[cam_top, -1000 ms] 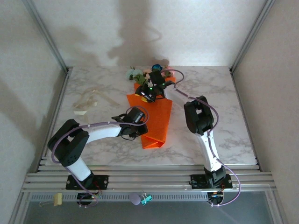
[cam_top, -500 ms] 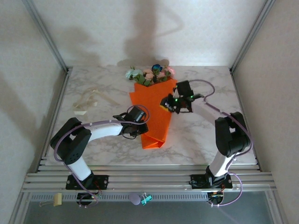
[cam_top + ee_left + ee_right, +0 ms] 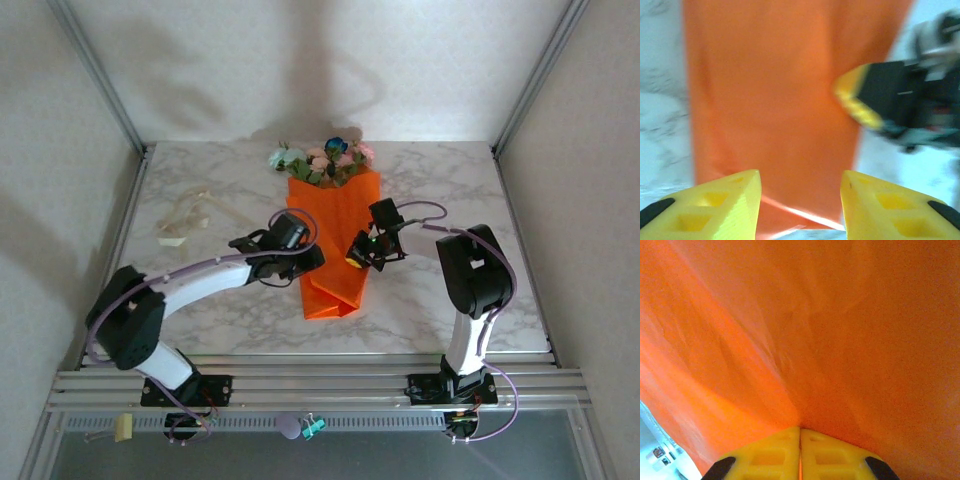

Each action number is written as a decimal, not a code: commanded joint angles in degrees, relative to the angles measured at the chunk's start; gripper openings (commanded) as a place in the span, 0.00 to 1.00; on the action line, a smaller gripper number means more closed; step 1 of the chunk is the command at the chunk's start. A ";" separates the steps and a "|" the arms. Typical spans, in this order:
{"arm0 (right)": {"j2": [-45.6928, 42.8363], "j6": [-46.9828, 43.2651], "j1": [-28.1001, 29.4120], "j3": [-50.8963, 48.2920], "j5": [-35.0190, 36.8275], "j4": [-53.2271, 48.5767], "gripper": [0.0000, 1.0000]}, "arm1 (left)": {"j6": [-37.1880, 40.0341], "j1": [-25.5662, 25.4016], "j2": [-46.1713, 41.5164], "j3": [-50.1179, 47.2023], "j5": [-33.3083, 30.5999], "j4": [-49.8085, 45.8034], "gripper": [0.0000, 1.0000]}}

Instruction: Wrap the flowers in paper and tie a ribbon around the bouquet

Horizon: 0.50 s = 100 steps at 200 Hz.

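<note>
The thin bright orange paper sheet (image 3: 335, 215) lay folded lengthwise into a slim cone at the middle of the table, narrower end toward the arms; the artificial pink, whitish and blue flowers (image 3: 322, 160) poked out of its far, wide end. The right gripper (image 3: 357, 255) was closed, seemingly pinching the sheet's right edge; the left gripper (image 3: 800, 182) hung with jaws apart over the near end, holding nothing. With nothing pinning the fold, it could spring open; a pull from the right gripper could crease or tear the sheet and drag the stems askew. The limp cream ribbon (image 3: 188, 215) lay well apart at the left, untied. The white marbled tabletop (image 3: 470, 200) looked smooth, likely slippery; pale walls and aluminium frame posts (image 3: 100, 80) enclosed it.
</note>
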 commanded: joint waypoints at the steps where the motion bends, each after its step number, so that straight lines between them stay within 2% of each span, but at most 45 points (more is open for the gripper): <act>1: 1.35 -0.88 0.15 -1.58 0.75 -1.81 0.09 | -4.68 -0.49 1.53 1.26 5.42 6.83 0.44; 30: 1.05 -2.24 0.10 -0.81 1.16 -3.67 0.10 | -7.30 -0.93 10.88 3.02 10.56 13.43 0.40; 48: -0.15 -3.46 0.10 0.10 0.85 -4.33 0.15 | -6.11 -1.02 15.23 1.67 10.67 12.47 0.35; 81: -8.78 -6.08 -0.07 -0.74 0.90 -5.39 0.29 | -5.85 -0.93 15.01 -6.21 9.10 15.04 0.30; 100: -12.54 -7.11 -0.08 -4.48 -1.09 -3.76 0.30 | -6.06 -1.02 15.03 -8.24 9.44 16.10 0.29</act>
